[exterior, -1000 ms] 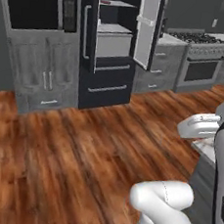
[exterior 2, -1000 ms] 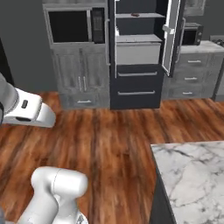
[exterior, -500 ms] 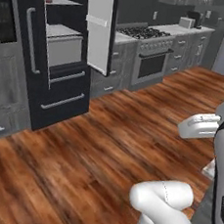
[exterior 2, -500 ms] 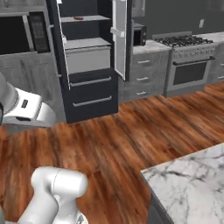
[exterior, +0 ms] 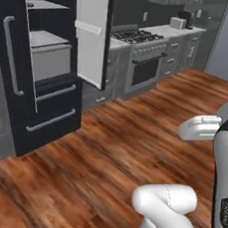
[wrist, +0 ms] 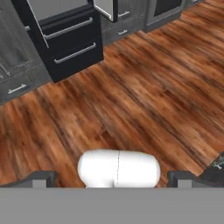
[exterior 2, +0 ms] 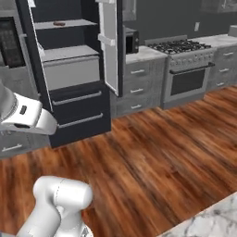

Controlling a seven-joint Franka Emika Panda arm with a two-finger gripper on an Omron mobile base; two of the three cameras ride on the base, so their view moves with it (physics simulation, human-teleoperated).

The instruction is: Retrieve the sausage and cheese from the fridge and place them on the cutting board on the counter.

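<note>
Nearest, in the hand view, the two dark fingertips of the gripper [wrist: 111, 179] stand far apart at the bottom edge, so the jaws are wide open with nothing between them, held over the reddish-brown wooden plank floor [wrist: 144, 105]. In the right base view a corner of the white-grey veined marble bench [exterior 2: 214, 224] shows at the lower right edge, close to the base. The plank floor runs from there up to the cabinets. Beyond it stands the tall black French-door fridge [exterior 2: 78, 111] with its two lower drawers shut, each with a long grey bar handle, and its right upper door [exterior 2: 111, 44] swung open so that the pale grey shelves inside are in sight. On the upper shelf in the right base view lies a small reddish-brown link, the sausage [exterior 2: 59, 23], well back in the fridge compartment; it is too small to tell more of it. The left base view shows the same fridge [exterior: 42, 103] from the other side, with the long grey vertical handle [exterior: 11, 54] on its open left door. To the right of the fridge, further along the wall, are grey wood drawer cabinets [exterior 2: 134, 88], then a steel stove with black burners [exterior 2: 183, 69], and a small dark microwave [exterior 2: 131, 40] on the far countertop beside the open door.
</note>
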